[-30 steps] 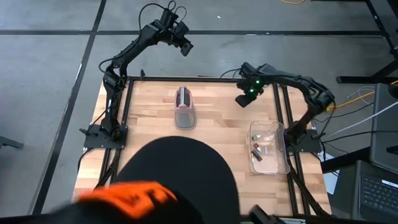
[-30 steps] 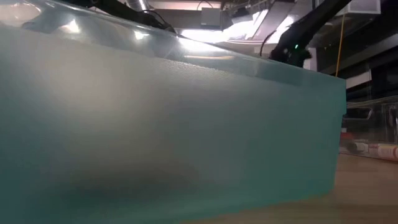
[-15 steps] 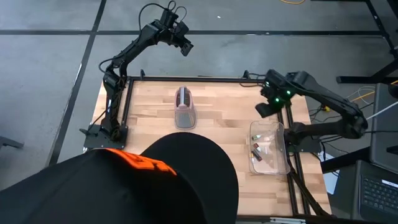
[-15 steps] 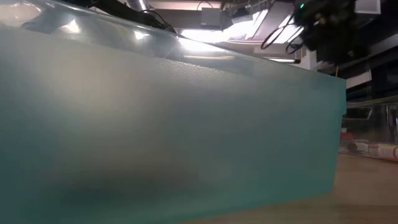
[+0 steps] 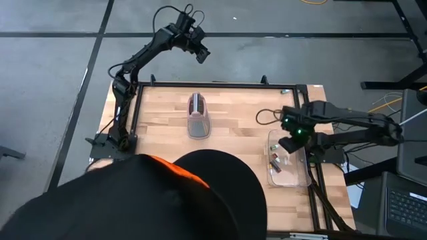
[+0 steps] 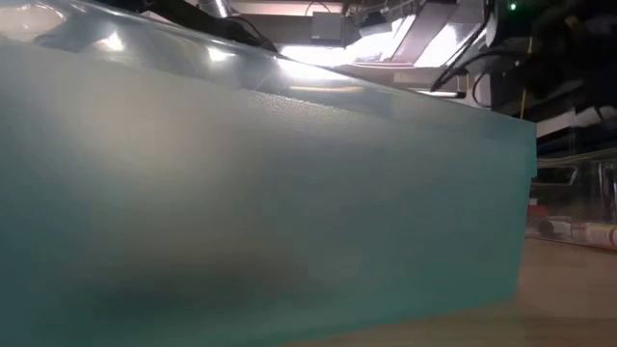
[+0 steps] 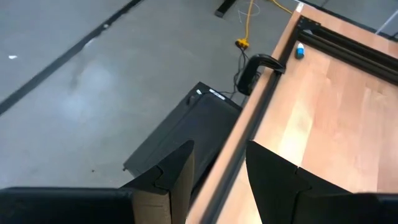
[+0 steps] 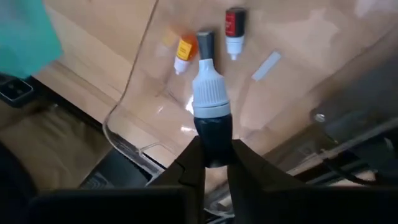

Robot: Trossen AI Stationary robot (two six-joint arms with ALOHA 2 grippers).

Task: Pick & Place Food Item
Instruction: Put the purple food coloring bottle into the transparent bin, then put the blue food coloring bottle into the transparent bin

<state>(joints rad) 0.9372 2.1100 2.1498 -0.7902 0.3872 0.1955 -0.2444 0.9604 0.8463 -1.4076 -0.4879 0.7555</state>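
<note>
My right gripper hangs over the far end of a clear plastic tray at the table's right side, shut on a small bottle with a black body, white collar and white tip. Two more small bottles, one yellow and one red, lie on the tray's floor under it. My left gripper is raised beyond the table's far edge, open, with nothing between its fingers. My right gripper pinches the bottle's black lower body between its two fingers, which slant steeply down from above. The bottle sticks out past the fingertips along their line, tip foremost, lifted clear above the tray's floor.
A pink and grey object stands on the table's far middle. A person in black and orange leans over the near edge. A teal sheet fills most of the low view, with the tray to its right.
My right gripper has swung from the table's far edge toward the near right, ending over the clear tray, and has rolled about its own line. The person at the near edge has shifted.
</note>
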